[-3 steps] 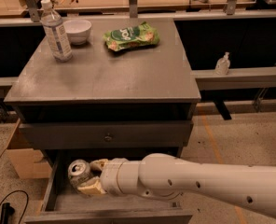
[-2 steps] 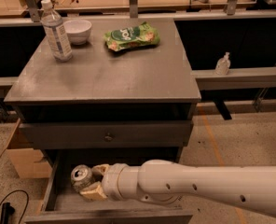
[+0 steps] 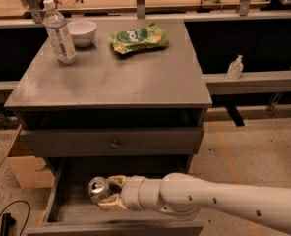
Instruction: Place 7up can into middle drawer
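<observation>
Camera view: tool (image 3: pixel 107 194) grips 7up can (image 3: pixel 97 188) inside middle drawer (image 3: pixel 53 201).

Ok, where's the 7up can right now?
In the camera view, the 7up can is gripped by the pincer inside the open middle drawer, toward its left side, below the drawer front with the knob.

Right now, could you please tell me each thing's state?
7up can: gripped, inside the middle drawer.
middle drawer: pulled open.
gripper: in that drawer, fingers closed on the can.
knobbed drawer above: shut.
water bottle: upright, capped.
white bowl: upright.
green snack bag: lying flat.
</observation>
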Tool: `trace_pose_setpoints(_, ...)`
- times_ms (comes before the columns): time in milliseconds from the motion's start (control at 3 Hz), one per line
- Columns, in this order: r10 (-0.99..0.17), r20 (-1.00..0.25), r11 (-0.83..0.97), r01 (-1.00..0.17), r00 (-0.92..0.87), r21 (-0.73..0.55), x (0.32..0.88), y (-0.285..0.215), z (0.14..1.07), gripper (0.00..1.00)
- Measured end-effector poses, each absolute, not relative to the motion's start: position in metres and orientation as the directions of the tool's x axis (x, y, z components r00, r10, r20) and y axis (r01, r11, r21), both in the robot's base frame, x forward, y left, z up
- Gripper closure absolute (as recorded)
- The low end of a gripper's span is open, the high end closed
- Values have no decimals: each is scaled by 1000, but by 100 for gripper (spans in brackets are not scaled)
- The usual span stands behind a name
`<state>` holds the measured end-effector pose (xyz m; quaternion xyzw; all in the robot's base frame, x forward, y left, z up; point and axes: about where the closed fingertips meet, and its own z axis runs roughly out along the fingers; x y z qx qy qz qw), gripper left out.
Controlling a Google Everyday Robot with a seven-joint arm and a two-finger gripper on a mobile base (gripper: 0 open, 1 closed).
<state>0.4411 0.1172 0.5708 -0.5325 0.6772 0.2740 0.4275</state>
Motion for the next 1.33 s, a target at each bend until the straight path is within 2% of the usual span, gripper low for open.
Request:
trace_pose_setpoints(333,-496,-865,286,-955,-74,-82,450,103,536,100)
trace_pose_setpoints(1000,-535,-842,271,-958,-70,-93,469,106,490,100)
trace_pose_setpoints(1333,-518,-853,257,-963,-67,-81,473,110,470,83)
